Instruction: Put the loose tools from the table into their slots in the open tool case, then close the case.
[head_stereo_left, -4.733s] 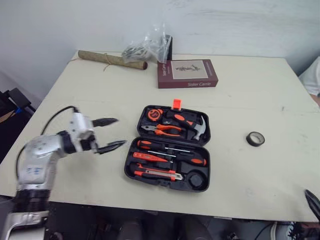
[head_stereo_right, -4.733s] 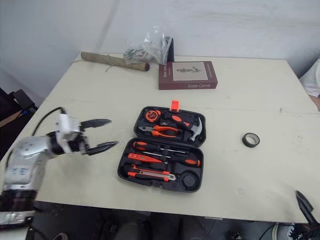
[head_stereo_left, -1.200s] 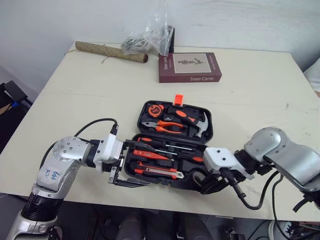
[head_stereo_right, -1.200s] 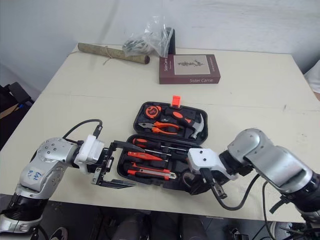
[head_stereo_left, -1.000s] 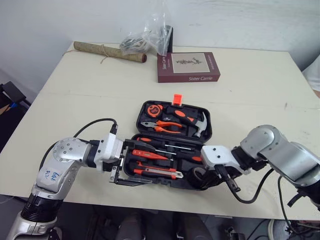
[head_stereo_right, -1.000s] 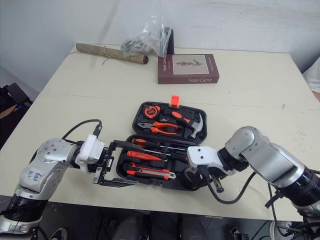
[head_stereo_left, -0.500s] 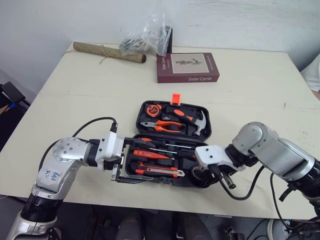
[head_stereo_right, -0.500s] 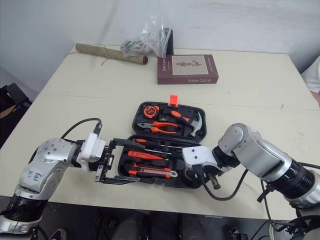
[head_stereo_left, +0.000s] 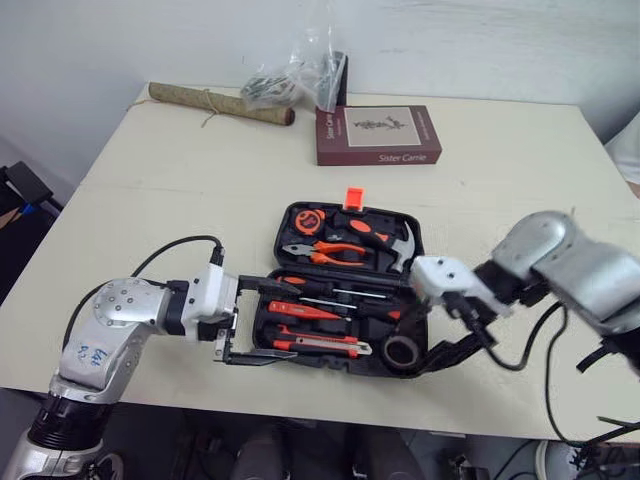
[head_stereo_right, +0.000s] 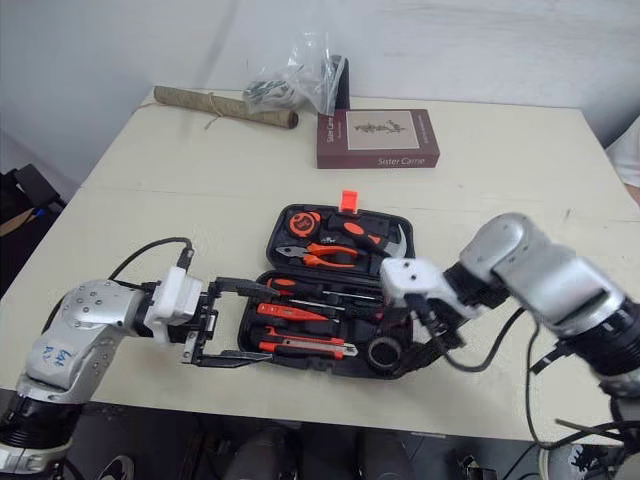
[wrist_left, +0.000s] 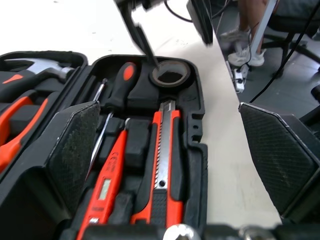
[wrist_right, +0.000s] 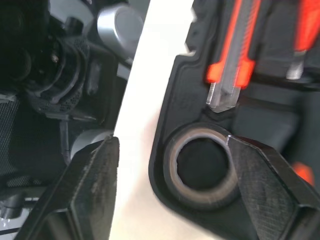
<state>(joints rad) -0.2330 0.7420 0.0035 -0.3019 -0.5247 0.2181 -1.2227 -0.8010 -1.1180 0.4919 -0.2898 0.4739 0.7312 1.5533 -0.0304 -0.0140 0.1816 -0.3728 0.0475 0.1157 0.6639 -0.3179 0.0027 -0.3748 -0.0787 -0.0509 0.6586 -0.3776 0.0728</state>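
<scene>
The black tool case (head_stereo_left: 425, 268) lies open mid-table. Its far half holds a hammer (head_stereo_left: 400, 245), pliers (head_stereo_left: 322, 252) and a tape measure (head_stereo_left: 308, 220). The near half holds screwdrivers and a utility knife (head_stereo_left: 322, 345). A black tape roll (head_stereo_left: 403, 350) sits in the round slot at the near right corner (wrist_right: 202, 167). My right gripper (head_stereo_left: 455, 340) is open right over that roll, its jaws on either side of it. My left gripper (head_stereo_left: 272, 322) is open, its fingers straddling the near half's left end.
A maroon book (head_stereo_left: 378, 135) lies at the back of the table. A brown rolled stick (head_stereo_left: 220, 103) and a clear plastic bag (head_stereo_left: 300, 78) lie at the back left. The table's front edge runs just below the case.
The tape roll, once loose on the table at the right, now lies in the case's slot. My right gripper has let go. The left gripper barely moved.
</scene>
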